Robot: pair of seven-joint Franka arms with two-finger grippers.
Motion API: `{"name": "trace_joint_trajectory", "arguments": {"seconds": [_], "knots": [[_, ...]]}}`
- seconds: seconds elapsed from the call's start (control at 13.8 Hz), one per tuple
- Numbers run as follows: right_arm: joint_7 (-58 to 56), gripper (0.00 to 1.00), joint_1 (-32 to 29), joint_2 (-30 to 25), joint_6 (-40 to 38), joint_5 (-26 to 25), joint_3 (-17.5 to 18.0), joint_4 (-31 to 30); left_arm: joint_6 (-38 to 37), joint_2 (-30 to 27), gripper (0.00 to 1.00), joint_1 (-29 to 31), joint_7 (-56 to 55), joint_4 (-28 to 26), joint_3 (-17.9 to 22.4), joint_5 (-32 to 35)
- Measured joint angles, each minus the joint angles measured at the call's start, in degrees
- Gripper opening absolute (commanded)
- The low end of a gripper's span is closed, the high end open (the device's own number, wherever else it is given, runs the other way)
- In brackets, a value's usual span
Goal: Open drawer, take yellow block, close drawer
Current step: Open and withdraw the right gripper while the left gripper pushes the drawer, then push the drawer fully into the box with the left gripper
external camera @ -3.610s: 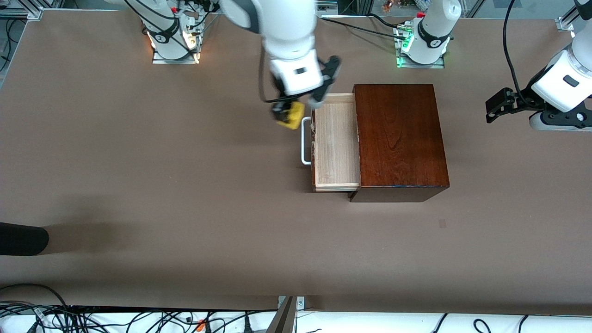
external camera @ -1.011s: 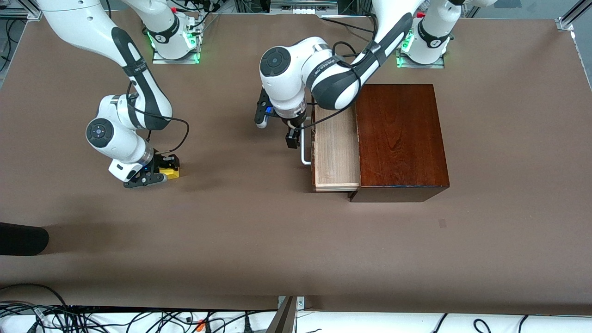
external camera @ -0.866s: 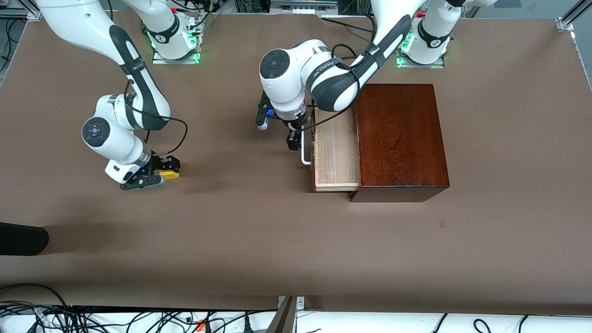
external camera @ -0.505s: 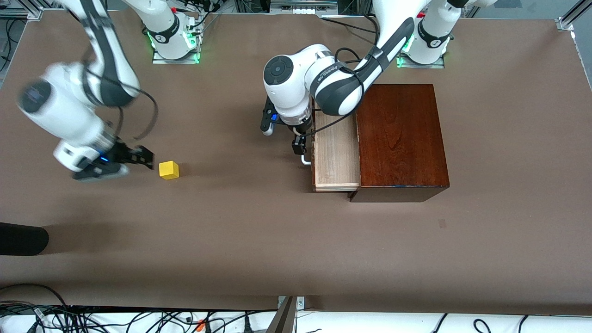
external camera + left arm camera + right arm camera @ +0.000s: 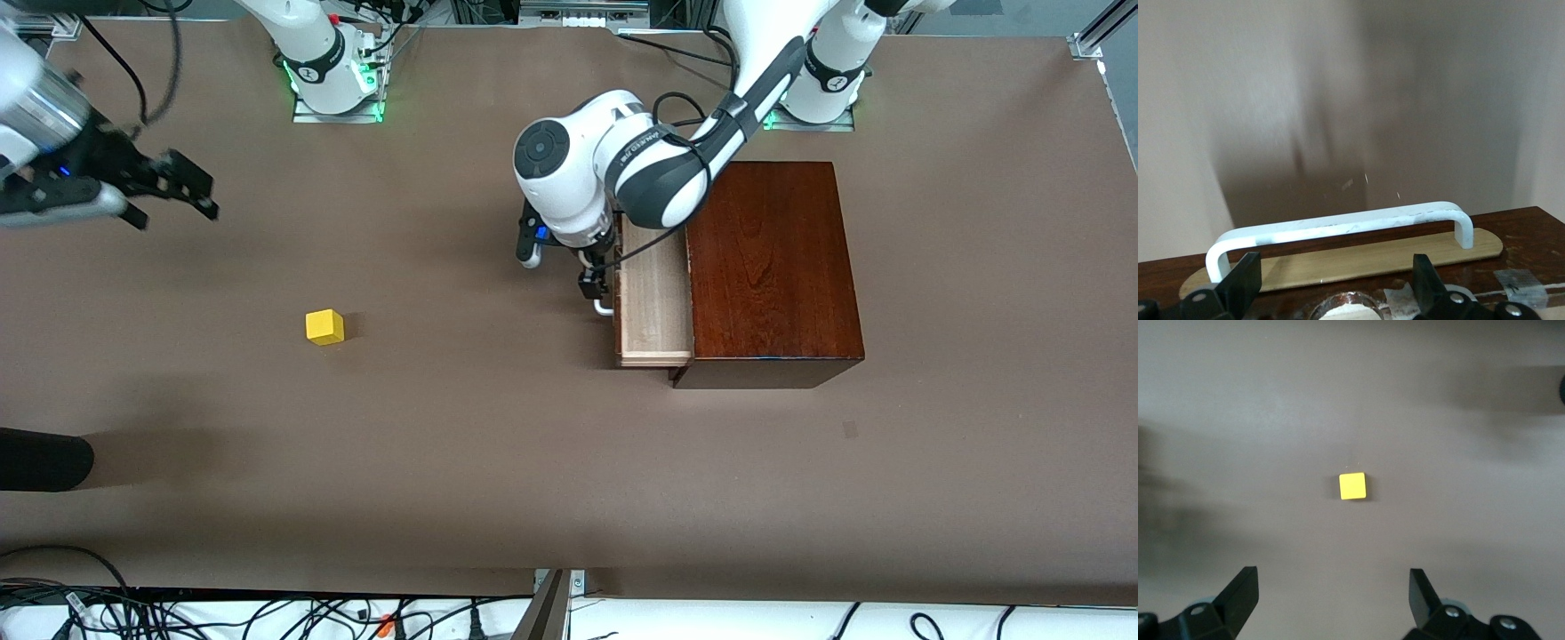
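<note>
The yellow block lies on the brown table toward the right arm's end, apart from both grippers; it also shows in the right wrist view. My right gripper is open and empty, up in the air above the table at the right arm's end. The drawer stands partly out of the dark wooden box. My left gripper is open at the drawer's front, by the white handle. In the left wrist view the handle lies just past my open fingers.
A dark rounded object juts in at the table's edge at the right arm's end, nearer the camera than the block. Cables run along the near edge. The arm bases stand along the top edge.
My right gripper let go of the yellow block on the table, rose and swung away toward the right arm's end. My left gripper pushed the drawer partway into the box.
</note>
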Motion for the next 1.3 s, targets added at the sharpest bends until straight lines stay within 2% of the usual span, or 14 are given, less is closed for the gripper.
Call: {"name": "trace_joint_trajectory", "arguments": {"seconds": [0.22,0.79,1.3], "knots": [[0.06,1.00,-0.09,0.88,-3.42,-1.03,-0.37,4.45,-3.03,-0.79,1.00,2.01,0.46,-0.25,0.06,0.26],[0.06,1.00,-0.25,6.16,-3.42,-5.15,-0.34,7.93,-5.61,-3.64,1.00,6.79,1.16,-5.11,-0.10,0.35],[0.09,1.00,0.19,7.88,-3.40,-5.24,0.89,10.52,-6.19,-4.01,1.00,7.87,-0.12,-5.40,-0.63,0.42]]}}
